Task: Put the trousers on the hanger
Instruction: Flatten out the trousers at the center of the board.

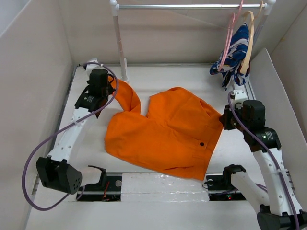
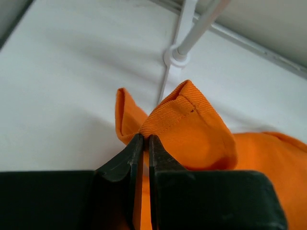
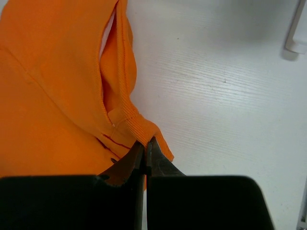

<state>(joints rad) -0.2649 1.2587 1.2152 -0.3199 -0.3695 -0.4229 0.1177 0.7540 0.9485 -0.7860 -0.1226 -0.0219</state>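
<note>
The bright orange trousers (image 1: 168, 134) lie spread and crumpled over the middle of the white table, one leg trailing to the far left. My left gripper (image 1: 113, 85) is shut on that leg's hemmed end (image 2: 168, 117), its black fingers (image 2: 125, 158) pinching the cloth. My right gripper (image 1: 224, 120) is shut on the trousers' right edge, pinching a ribbed corner (image 3: 139, 129) of cloth. The pink hanger (image 1: 229, 38) hangs from the rail at the back right, apart from both grippers.
A tan hanger (image 1: 249, 40) carrying a blue-and-white patterned garment (image 1: 235, 52) hangs beside the pink one. The metal rail (image 1: 187, 6) rests on a white post (image 1: 119, 43) whose foot (image 2: 176, 56) stands just beyond the left gripper. Walls enclose the table.
</note>
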